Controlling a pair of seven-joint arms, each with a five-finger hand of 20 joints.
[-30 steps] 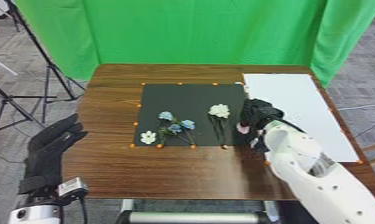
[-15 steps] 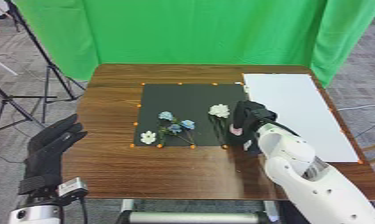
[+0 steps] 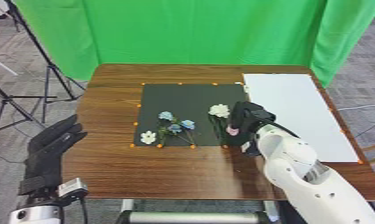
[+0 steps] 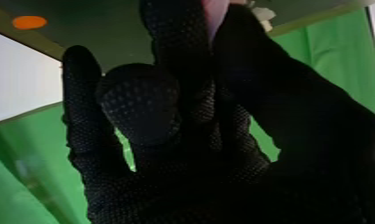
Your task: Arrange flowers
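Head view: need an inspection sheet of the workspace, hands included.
Surface: brown wooden table; black sheet left of white sheet.
Job's things: blue flowers and white flowers on black sheet; pink flower in right hand.
Clutter: orange dots along sheet edges.
Hands: right pinches pink flower; left hand nearly closed at table's left edge.
Cables: dark cable by left wrist.
Surroundings: green curtain behind, black stands at left.
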